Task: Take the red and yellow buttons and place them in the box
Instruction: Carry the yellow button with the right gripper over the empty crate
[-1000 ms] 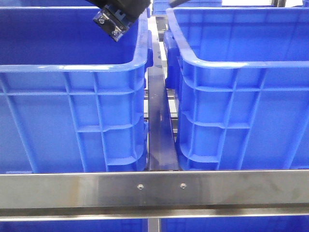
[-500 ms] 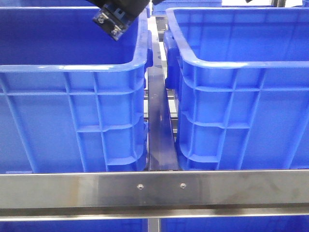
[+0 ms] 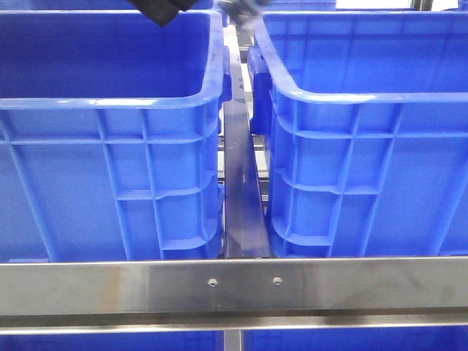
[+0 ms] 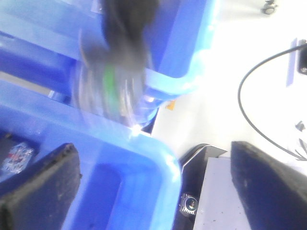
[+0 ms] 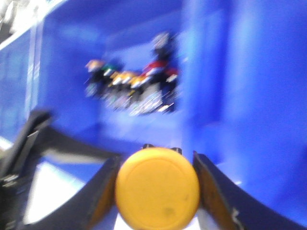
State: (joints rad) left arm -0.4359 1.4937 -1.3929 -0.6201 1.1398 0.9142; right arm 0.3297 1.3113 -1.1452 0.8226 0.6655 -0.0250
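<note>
My right gripper (image 5: 157,190) is shut on the yellow button (image 5: 157,184), whose domed cap faces the right wrist camera. Beyond it, inside a blue crate (image 5: 240,86), lies a blurred pile of buttons (image 5: 129,88), one with a dark red cap (image 5: 156,67). My left gripper (image 4: 153,191) is open and empty over a corner of a crate rim (image 4: 158,153). The front view shows two blue crates, left (image 3: 110,102) and right (image 3: 365,95). Only a dark piece of the left arm (image 3: 157,9) and a blurred grey part (image 3: 241,9) show at the top edge.
A steel rail (image 3: 234,285) crosses in front of the crates and a dark bar (image 3: 240,190) runs between them. In the left wrist view a blurred dark object with green (image 4: 115,62) hangs ahead, a small packet (image 4: 14,155) lies in the crate, and a black cable (image 4: 259,96) lies on the white floor.
The left arm's gripper head has risen almost out of the top of the front view. A blurred grey part has come in at the top between the two crates.
</note>
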